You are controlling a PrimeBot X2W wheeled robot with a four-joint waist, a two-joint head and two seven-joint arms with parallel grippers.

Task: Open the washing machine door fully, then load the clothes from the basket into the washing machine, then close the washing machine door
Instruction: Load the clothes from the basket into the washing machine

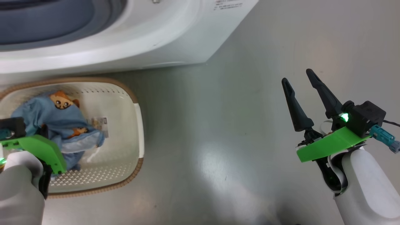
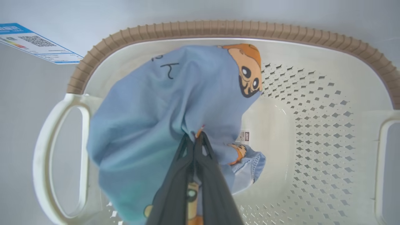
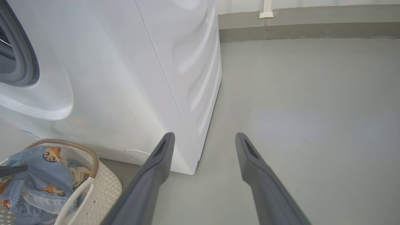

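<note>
The light blue clothes (image 1: 59, 125) with orange cartoon figures lie bunched in the cream basket (image 1: 125, 93) with its brown rim, on the floor in front of the white washing machine (image 1: 140, 47). In the left wrist view my left gripper (image 2: 196, 135) is shut, its two dark fingers pinching a fold of the clothes (image 2: 150, 118) inside the basket (image 2: 328, 93). My right gripper (image 1: 298, 76) hangs open over bare floor, far right of the basket. The right wrist view shows the right gripper (image 3: 203, 137) open, the machine's side (image 3: 140, 78) and the clothes (image 3: 37, 175). The washing machine door is out of view.
The machine's grey-blue gasket (image 1: 47, 25) shows at the top left of the head view. A blue energy sticker (image 2: 34, 43) is on the machine front. Grey floor (image 1: 234, 140) spreads between basket and right arm. A grey skirting strip (image 3: 312, 28) runs along the far wall.
</note>
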